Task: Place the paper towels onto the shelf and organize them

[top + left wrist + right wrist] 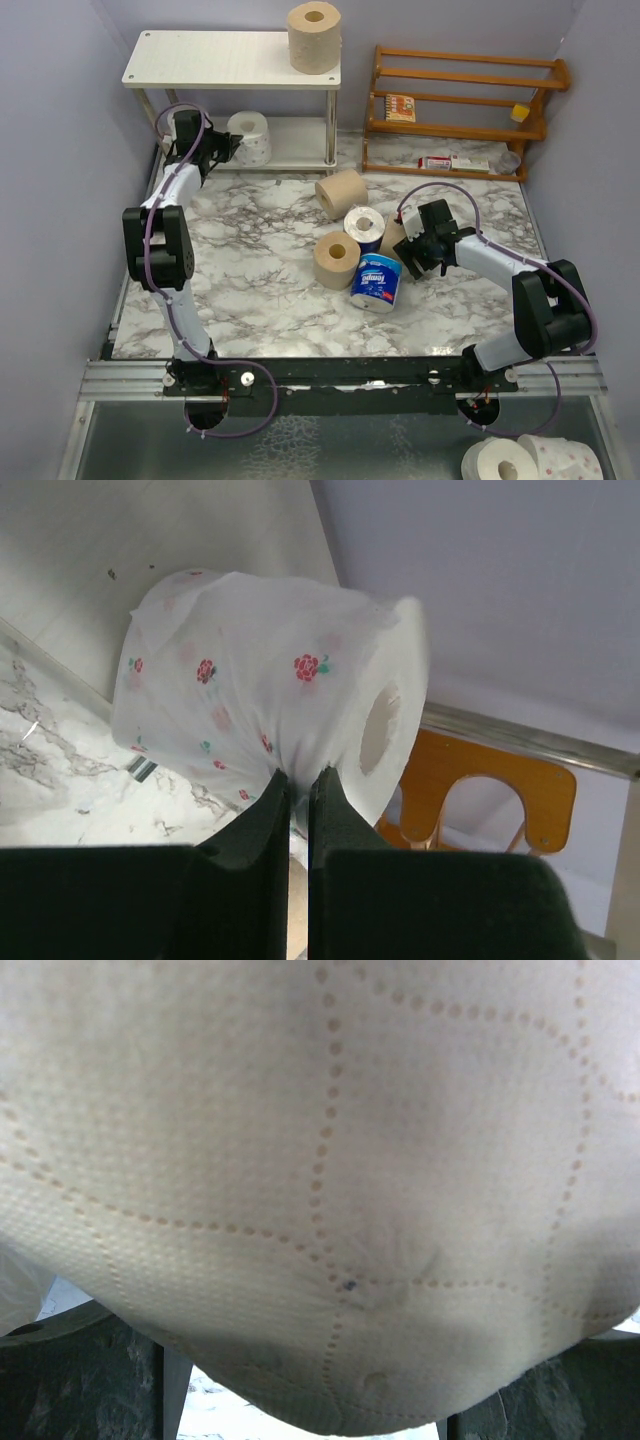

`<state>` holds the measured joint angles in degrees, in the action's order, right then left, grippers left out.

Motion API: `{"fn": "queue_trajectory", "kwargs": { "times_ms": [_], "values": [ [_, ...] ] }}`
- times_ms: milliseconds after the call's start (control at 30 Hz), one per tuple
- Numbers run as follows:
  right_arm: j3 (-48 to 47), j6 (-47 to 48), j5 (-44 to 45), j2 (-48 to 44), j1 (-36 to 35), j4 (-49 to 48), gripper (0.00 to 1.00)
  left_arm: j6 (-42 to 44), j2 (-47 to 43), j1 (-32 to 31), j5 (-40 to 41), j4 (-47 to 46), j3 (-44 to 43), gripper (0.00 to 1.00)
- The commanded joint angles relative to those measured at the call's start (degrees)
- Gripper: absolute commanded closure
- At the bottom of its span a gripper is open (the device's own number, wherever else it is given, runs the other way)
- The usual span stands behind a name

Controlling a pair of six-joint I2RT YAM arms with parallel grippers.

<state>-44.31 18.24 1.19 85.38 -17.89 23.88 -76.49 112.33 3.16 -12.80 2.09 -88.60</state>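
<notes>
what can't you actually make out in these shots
Right wrist view: the tan roll fills the frame, hiding whether the right gripper grips it.
Top view: two rolls at bottom right, cut off by the edge.
Top view: print on the box on the wooden rack, too small to read.

Smooth marble-print table. Matt white shelf boards on shiny metal legs. Soft embossed tan paper roll, dotted quilting. Thin crinkled film on rose-printed roll. Glossy blue wrapper. Smooth-finished wooden rack.
</notes>
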Motion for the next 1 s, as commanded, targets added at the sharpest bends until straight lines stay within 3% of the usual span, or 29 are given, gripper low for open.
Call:
{"fn": "queue_trajectory", "kwargs": {
  "times_ms": [0,67,100,200,233,400,633,733,833,900,967],
  "values": [
    [2.27,0.79,2.64,2.95,0.22,1.03,0.24,-4.74,1.54,1.00,1.33,0.02,-3.89,1.00],
    [2.29,0.87,2.59,3.09,0.22,1.16,0.24,-3.48,0.79,1.14,3.10,-0.06,-4.00,0.99],
    [2.25,0.87,2.59,3.12,0.22,1.15,0.24,-2.57,0.11,1.15,4.46,-0.41,-3.88,0.85],
    [2.12,1.02,2.19,3.18,0.22,1.32,0.24,0.57,-1.43,1.15,6.30,0.35,-5.20,0.05],
    [1.98,1.15,1.85,3.12,0.22,1.53,0.24,1.62,-2.01,1.17,6.49,1.30,-5.83,0.01],
    [2.02,1.13,1.28,1.65,0.22,1.68,0.24,7.32,-7.44,1.15,6.25,5.59,-5.05,0.01],
    [2.11,1.34,0.53,0.12,0.22,1.71,0.23,25.41,-19.71,1.15,6.94,11.33,3.84,0.01],
    [2.00,1.34,0.72,0.47,0.22,1.75,0.23,38.16,-25.61,1.13,-2.58,7.63,11.09,0.01],
    [2.03,1.27,0.99,0.25,0.22,1.70,0.23,49.00,-30.21,0.83,-17.91,6.36,17.58,0.01],
    [2.08,1.39,0.72,0.09,0.22,1.70,0.23,56.03,-31.86,-0.67,-27.24,8.39,19.17,0.01],
    [1.92,1.47,-0.07,0.25,0.19,1.94,0.23,66.85,-32.81,-6.15,-28.73,14.87,17.48,0.01]
  ]
}}
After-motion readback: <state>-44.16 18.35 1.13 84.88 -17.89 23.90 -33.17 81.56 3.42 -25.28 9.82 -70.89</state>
